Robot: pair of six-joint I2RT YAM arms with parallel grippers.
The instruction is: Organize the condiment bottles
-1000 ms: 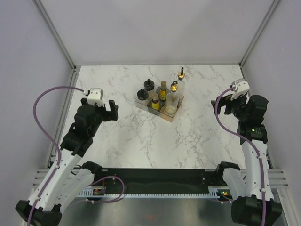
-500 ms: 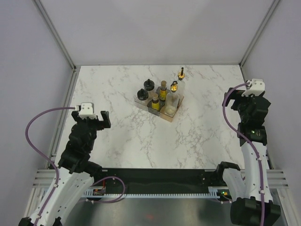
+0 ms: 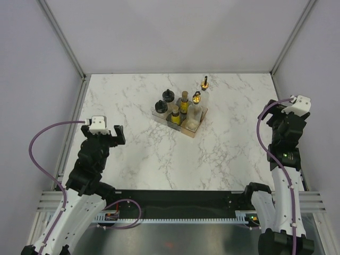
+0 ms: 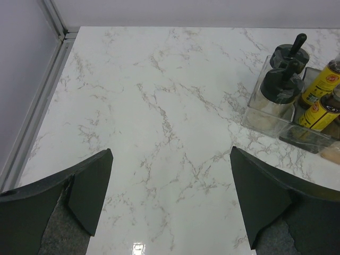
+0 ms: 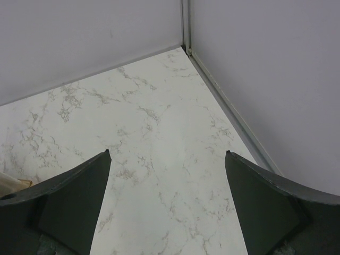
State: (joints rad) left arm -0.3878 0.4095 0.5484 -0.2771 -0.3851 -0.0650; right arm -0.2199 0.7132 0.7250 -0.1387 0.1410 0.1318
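The condiment bottles are grouped at the clear, grey and peach tray (image 3: 187, 129) at table centre. One black-capped bottle (image 3: 162, 105) (image 4: 281, 85), two amber yellow-labelled bottles (image 3: 184, 101) (image 3: 175, 113) and a tall gold-topped bottle (image 3: 196, 99) stand in it. The other black-capped bottle (image 3: 168, 95) (image 4: 289, 50) stands at its far-left edge. The second tall bottle (image 3: 204, 83) stands on the table behind. My left gripper (image 3: 110, 138) (image 4: 170, 202) is open and empty, well left of the tray. My right gripper (image 3: 284, 118) (image 5: 167, 196) is open and empty near the right wall.
Grey walls and metal rails (image 3: 71, 133) bound the marble table (image 3: 223, 154) on three sides. The right wrist view shows the far-right corner (image 5: 186, 50) and a peach edge (image 5: 10, 183) at the frame's left.
The left arm pulled back toward the near left a second ago and has since held still. The right arm has kept swinging right, away from the tray toward the wall.
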